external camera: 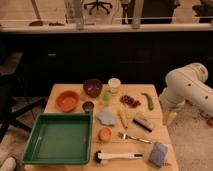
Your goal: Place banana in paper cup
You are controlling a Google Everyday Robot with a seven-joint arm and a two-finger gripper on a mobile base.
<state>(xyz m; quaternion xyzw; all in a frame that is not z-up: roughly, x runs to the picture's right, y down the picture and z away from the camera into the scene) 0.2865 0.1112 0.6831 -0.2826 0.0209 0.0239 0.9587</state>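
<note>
Wooden table [75,89] holds banana [122,117] centrally; pincer [170,118] hangs beside its right edge.

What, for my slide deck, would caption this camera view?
Gripper hangs beside the table's right edge; banana lies mid-table, apart from the paper cup.

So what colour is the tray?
The tray is green, camera view; the gripper hangs beside the table edge.

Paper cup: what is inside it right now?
Of the paper cup only the pale top shows; its depth is hidden. The banana lies on the table; the gripper hangs beside its right edge.
</note>
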